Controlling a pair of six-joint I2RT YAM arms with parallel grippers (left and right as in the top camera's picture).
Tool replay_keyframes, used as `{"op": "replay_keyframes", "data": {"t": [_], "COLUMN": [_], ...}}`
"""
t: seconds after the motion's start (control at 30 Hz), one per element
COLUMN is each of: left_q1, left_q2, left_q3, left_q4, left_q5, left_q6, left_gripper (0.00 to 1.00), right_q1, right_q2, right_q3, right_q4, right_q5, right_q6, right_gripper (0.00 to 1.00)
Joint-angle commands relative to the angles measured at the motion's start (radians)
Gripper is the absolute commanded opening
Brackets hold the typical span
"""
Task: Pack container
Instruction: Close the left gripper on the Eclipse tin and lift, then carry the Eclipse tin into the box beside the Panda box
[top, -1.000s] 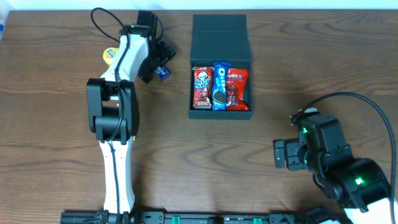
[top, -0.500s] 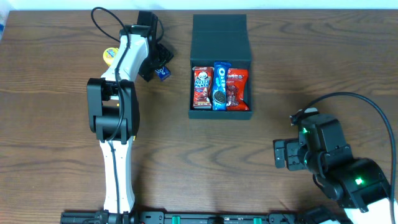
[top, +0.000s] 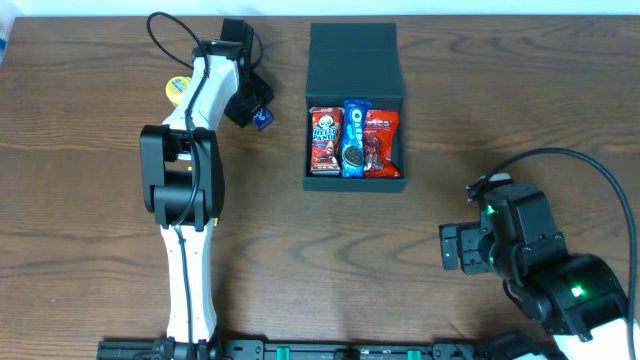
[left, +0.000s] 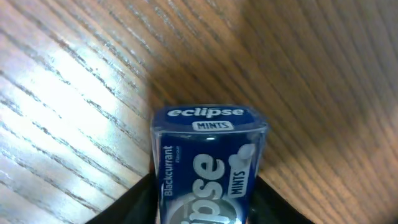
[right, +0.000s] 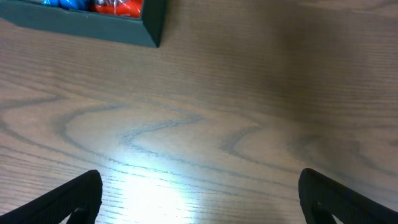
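Wood table (top: 80, 250) | left arm (top: 190, 150) outstretched, left fingers (left: 132, 208) clasping mints box (left: 208, 168) | right fingers (right: 68, 199) spread wide

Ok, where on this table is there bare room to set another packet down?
The table is bare between the container and the right gripper, and in front of the container. Crowded by the left gripper: Eclipse mints box and a yellow item.

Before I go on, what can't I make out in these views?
- Left pincer grip on the mints tin: fingers cut off at the left wrist view's bottom edge, too small overhead.
- Yellow item: half under the left arm overhead, label unreadable.
- Container: cropped by the right wrist view's top edge.
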Motion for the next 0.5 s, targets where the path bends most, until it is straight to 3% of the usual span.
{"op": "replay_keyframes", "data": {"t": [0.0, 0.2, 0.37, 0.47], "left_q1": [0.000, 0.000, 0.001, 0.001], "left_q2": [0.042, 0.042, 0.040, 0.032], "left_q3": [0.009, 0.009, 0.010, 0.010], "left_q4": [-0.008, -0.010, -0.021, -0.036], "left_q5": [0.008, 0.047, 0.072, 0.074], "left_q6": [0.004, 0.004, 0.007, 0.014], "left_gripper": [0.34, 0.15, 0.05, 0.05], "right_q1": [-0.006, -0.006, -0.006, -0.006], "right_q2": [-0.002, -0.002, -0.002, -0.002], "right_q3": [0.001, 0.001, 0.001, 0.001], "right_q4": [-0.002, -0.002, -0.002, -0.002], "right_q5": [-0.001, -0.001, -0.001, -0.001], "right_q6": [0.011, 0.011, 0.011, 0.011], "right_gripper": [0.99, 0.99, 0.99, 0.99]}}
